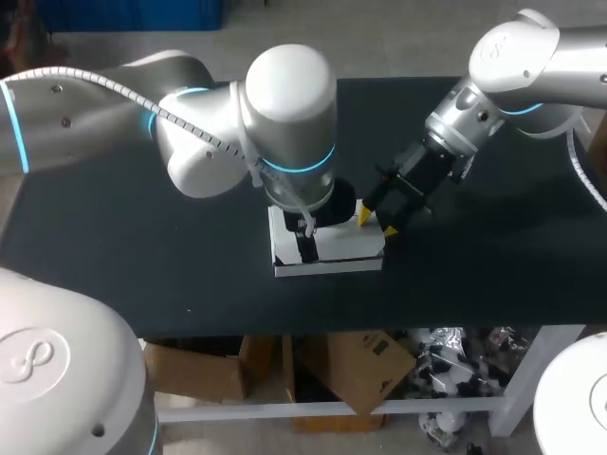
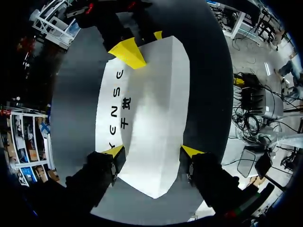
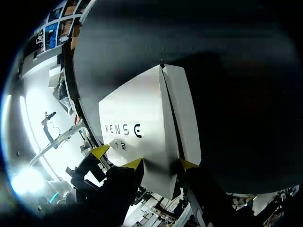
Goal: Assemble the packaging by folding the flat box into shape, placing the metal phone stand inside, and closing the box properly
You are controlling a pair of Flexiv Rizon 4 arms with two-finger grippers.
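- Box (image 1: 332,248), white and folded up into shape, lies flat on the dark desk (image 1: 142,237), printed face up.
- Left end effector (image 2: 152,151) hangs straight over the box's middle. Its fingers (image 2: 113,152) stand wide apart, one by each long side, so it is not clamped on the box.
- Right end effector (image 1: 377,223) sits at the box's right end, to the right of the left end effector. It is partly open. Whether it is gripping, I cannot tell.

White lettered box (image 1: 346,251) lies flat on table (image 1: 142,246).
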